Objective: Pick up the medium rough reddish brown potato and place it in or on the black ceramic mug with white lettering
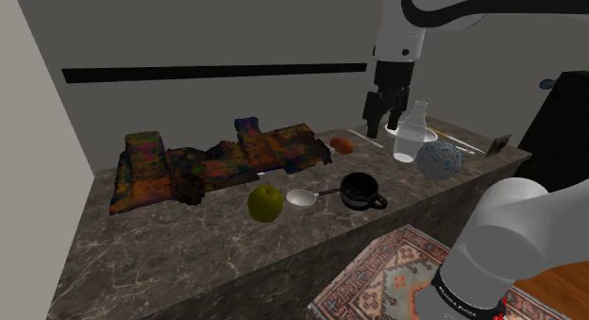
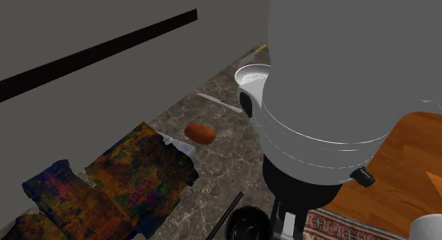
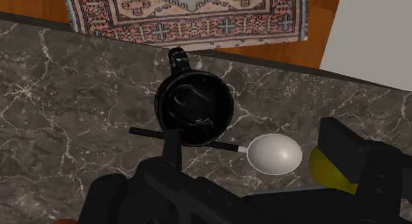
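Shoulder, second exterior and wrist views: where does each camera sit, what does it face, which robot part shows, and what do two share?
Shoulder view: beside the white arm, over the dark marble counter; arm and black gripper.
Second exterior view: high beside the arm, above the reddish brown potato; white link.
Wrist view: on the hand, above the round black mug; black fingers.
Shoulder and wrist share the mug.

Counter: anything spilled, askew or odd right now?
Nothing spilled or tipped. Only oddity: the spoon lies with its black handle against the black mug, possibly in the way when the potato goes in.
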